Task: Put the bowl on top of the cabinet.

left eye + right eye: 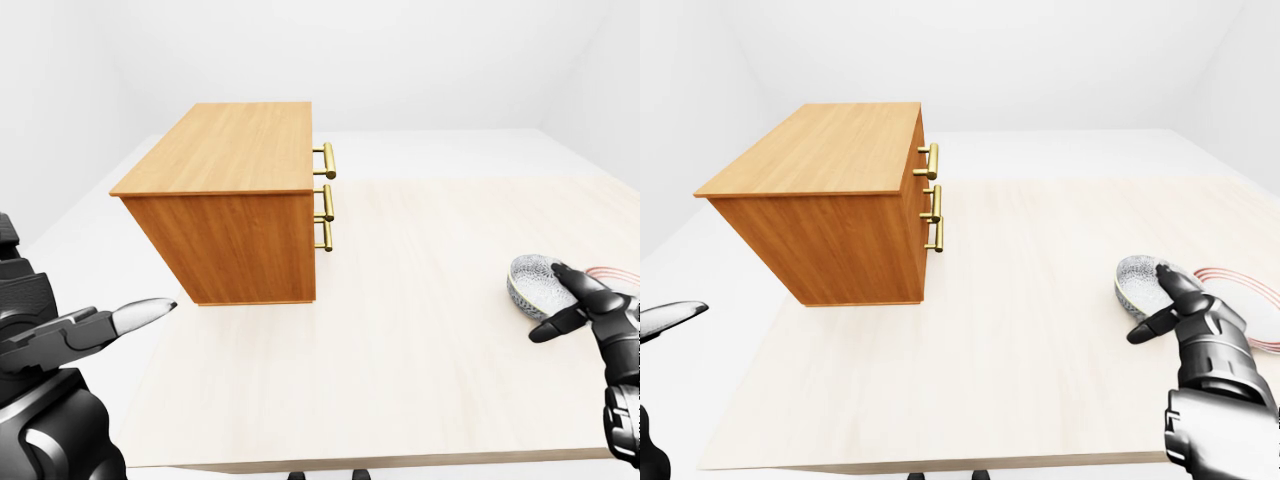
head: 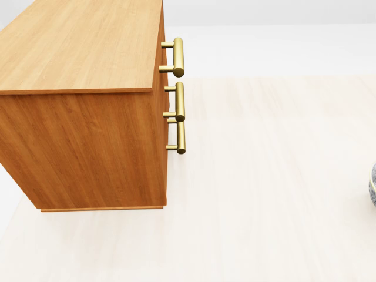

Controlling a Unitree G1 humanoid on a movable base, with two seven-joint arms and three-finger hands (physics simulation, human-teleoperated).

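Pale wood tabletop point(image 1: 400, 340), faint grain, fills most of both eye views; its near edge runs along the bottom, with dark shapes just below it, too small to identify. Surround is plain white: floor point(image 1: 450, 150) visible beyond the table's far edge at top, meeting blank white walls point(image 1: 1040, 60) with a corner at upper right. Light is even and diffuse, soft shadows only.
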